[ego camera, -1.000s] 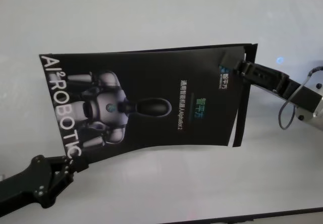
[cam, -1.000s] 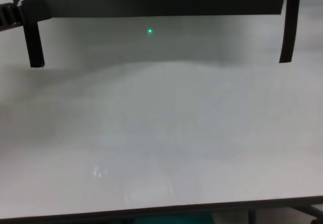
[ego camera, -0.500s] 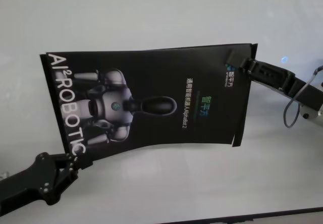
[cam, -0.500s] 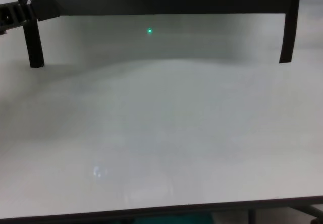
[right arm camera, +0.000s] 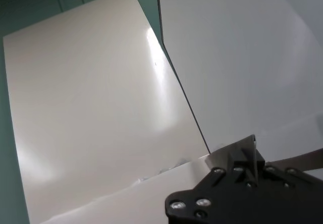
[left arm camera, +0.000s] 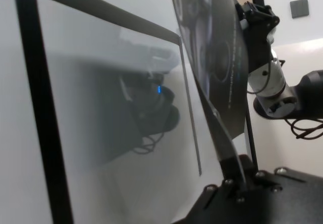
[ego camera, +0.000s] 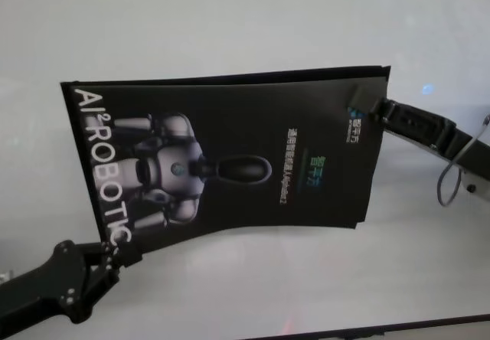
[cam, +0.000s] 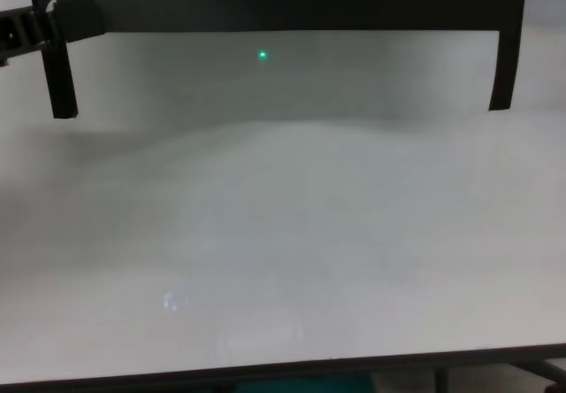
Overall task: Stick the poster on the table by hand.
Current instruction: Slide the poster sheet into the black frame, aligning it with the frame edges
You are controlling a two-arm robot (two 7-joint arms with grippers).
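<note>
The poster (ego camera: 230,118), glossy black with white "AI²ROBOTIC" lettering and a silver robot picture, hangs stretched above the table (ego camera: 230,18) between both grippers. My left gripper (ego camera: 116,250) is shut on the poster's near left corner by the lettering. My right gripper (ego camera: 369,110) is shut on its right edge near the far corner. In the chest view the poster's lower edge (cam: 309,3) runs along the top, clear of the table (cam: 283,234). The left wrist view shows the poster (left arm camera: 222,67) edge-on above my left gripper (left arm camera: 233,179). The right wrist view shows my right gripper (right arm camera: 246,152) clamped on the sheet's pale underside.
Two narrow black strips lie on the table under the poster's lower corners, one on the left (cam: 60,79) and one on the right (cam: 504,70). The table's dark near edge (cam: 283,368) runs along the bottom of the chest view. A green light dot (cam: 263,55) shows on the tabletop.
The poster has shifted a little to the right and is pulled flatter. My right gripper has moved right with it, and my left gripper has followed slightly right and nearer.
</note>
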